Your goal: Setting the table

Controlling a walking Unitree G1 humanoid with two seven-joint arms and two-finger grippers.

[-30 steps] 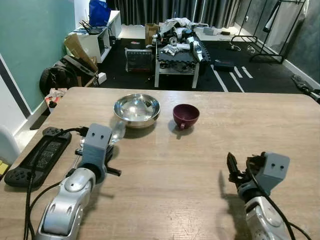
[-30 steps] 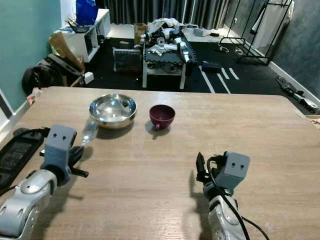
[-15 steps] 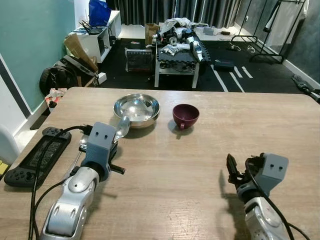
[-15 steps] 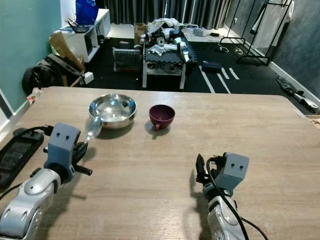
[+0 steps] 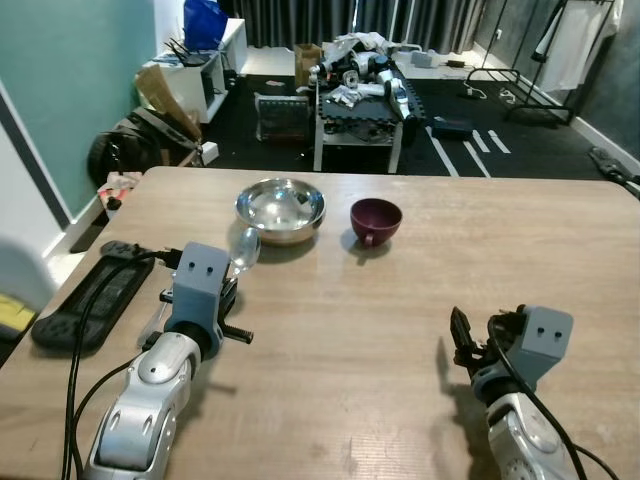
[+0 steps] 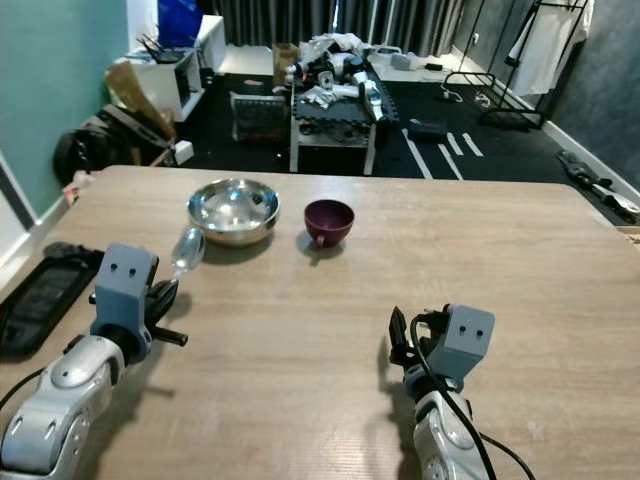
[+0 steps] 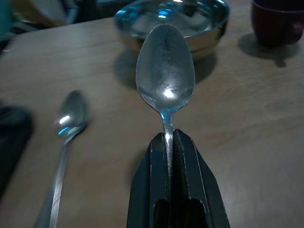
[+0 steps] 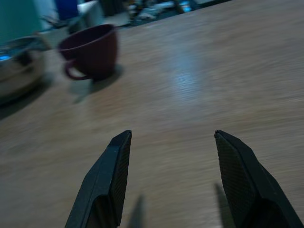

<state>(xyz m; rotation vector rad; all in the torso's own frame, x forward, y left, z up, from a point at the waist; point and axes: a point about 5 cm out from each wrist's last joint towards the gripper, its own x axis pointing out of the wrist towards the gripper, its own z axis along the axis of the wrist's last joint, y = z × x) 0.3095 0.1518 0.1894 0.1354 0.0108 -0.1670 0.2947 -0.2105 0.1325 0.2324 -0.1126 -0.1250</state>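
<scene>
With my left gripper (image 7: 169, 142), fingers clamped on a spoon (image 7: 165, 83) just short of the steel bowl (image 5: 280, 208) toward the surface's far-left edge, I must next back away from the table with it still held; my right gripper (image 8: 173, 183) idles, fingers apart.

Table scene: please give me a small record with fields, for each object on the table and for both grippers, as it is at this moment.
table: wooden top
steel bowl: far side, left of centre
maroon cup: right of the bowl, apart from it, upright
held spoon: handle pinched in the left gripper, its bowl pointing toward the steel bowl
second spoon: lying on the table beside the left gripper
black controller: at the table's left edge
left gripper: shut on the held spoon
right gripper: open, nothing between the fingers, above bare table
</scene>
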